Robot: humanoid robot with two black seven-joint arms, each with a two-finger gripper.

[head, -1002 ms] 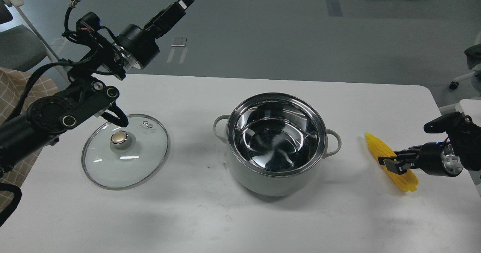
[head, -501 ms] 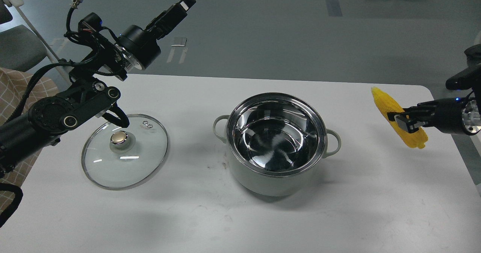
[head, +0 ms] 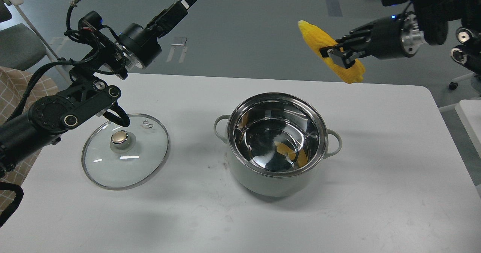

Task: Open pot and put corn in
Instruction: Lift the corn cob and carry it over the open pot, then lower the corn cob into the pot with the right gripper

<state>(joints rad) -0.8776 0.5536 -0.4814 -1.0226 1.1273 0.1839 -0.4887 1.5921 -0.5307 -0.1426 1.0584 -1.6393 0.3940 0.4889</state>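
The pale grey-green pot [head: 259, 179] stands open in the middle of the white table [head: 394, 193]. Its shiny steel inside shows yellow reflections. My right gripper [head: 335, 55] is shut on the yellow corn [head: 315, 38] and holds it high in the air, above and to the right of the pot. The cob is tilted, its tapered end up and left. My left gripper [head: 180, 6] is raised high at the upper left, away from the table. Its two fingers cannot be told apart.
The glass lid [head: 146, 151] with a brass-coloured knob [head: 120, 137] lies flat on the table left of the pot, under my left arm. A chair [head: 17, 46] stands at the far left, beyond the table.
My right gripper has lifted the corn off the table at the right and carried it up and left towards the pot. Yellow reflections now show inside the pot. The left arm has hardly moved.
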